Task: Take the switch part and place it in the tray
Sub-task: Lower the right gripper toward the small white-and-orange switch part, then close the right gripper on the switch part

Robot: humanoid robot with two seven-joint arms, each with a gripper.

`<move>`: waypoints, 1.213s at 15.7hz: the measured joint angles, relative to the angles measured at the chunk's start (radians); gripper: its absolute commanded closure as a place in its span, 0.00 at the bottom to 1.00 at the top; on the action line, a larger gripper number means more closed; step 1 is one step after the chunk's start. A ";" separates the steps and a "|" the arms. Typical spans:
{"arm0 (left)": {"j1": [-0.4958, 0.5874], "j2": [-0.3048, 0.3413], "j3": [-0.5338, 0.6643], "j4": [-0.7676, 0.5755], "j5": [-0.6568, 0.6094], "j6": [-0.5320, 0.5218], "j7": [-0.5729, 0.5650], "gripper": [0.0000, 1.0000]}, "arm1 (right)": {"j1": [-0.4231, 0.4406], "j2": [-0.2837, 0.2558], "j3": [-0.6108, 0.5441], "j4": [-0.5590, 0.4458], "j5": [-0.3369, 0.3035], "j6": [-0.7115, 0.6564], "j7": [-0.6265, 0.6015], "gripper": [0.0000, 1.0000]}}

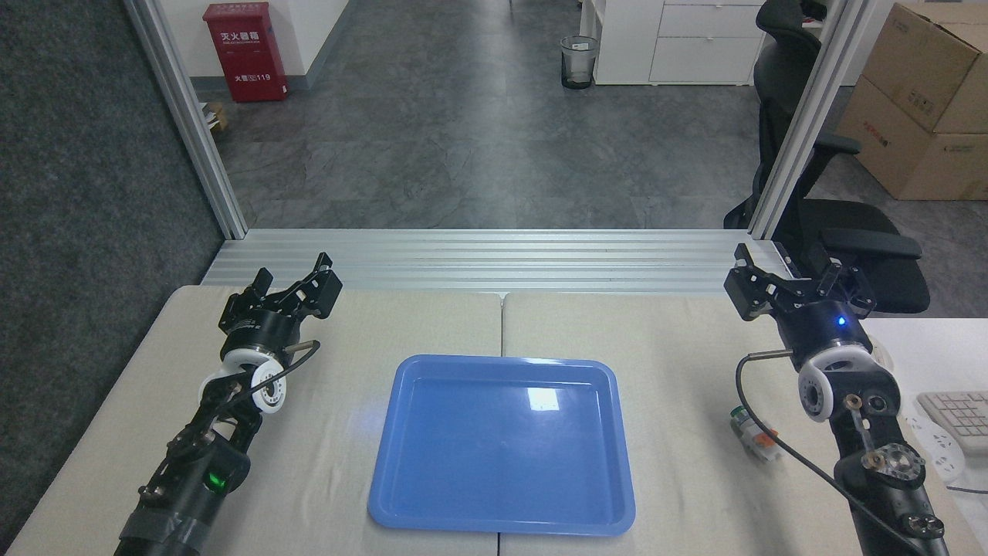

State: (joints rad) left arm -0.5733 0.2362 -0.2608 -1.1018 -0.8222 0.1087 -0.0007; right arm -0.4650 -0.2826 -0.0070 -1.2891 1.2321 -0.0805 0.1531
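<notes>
Beige cloth-covered table (pixel 679 371) fills lower frame, seam down the centre. Grooved aluminium sill runs across the middle, with two slanted aluminium posts rising to the upper left and upper right. Beyond: grey stone-look floor, red cabinet (pixel 245 51) upper left, wire waste bin (pixel 579 62) top centre, white drawer unit (pixel 687 38) top right of centre, black office chair (pixel 834 224) right, cardboard boxes (pixel 922 100) far upper right. White keyboard (pixel 957 413) at right edge.

Blue tray (pixel 502 444) sits lower centre, nothing in it, glare spot on its floor. Switch part (pixel 752 431) lies on the cloth just right of the tray, not touching it, green cap toward the upper left, orange piece showing; the right arm's black cable crosses in front of it.

Left gripper (pixel 297 287) middle left, above the table's far edge, jaws apart with a clear gap, holding nothing. Right gripper (pixel 795 278) middle right, above the switch part in frame and well apart from it, jaws spread wide, empty, blue light lit on the wrist behind it.
</notes>
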 measured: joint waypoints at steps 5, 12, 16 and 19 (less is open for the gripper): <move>0.000 0.000 0.000 0.000 0.000 0.000 0.000 0.00 | -0.006 0.000 0.012 0.002 0.003 -0.002 0.000 0.02; 0.000 0.000 0.000 0.001 0.000 0.000 0.000 0.00 | -0.018 0.008 0.060 0.000 0.004 0.046 0.003 0.02; 0.000 0.000 0.000 0.002 0.000 0.000 0.000 0.00 | 0.150 0.004 0.066 -0.040 -0.016 0.047 0.006 0.02; 0.000 0.000 0.000 0.002 0.000 0.000 0.000 0.00 | 0.298 -0.019 0.049 -0.093 -0.053 0.000 0.007 0.04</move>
State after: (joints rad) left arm -0.5736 0.2365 -0.2608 -1.1001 -0.8222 0.1087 -0.0006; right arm -0.1668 -0.3017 0.0415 -1.3822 1.1786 -0.0809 0.1600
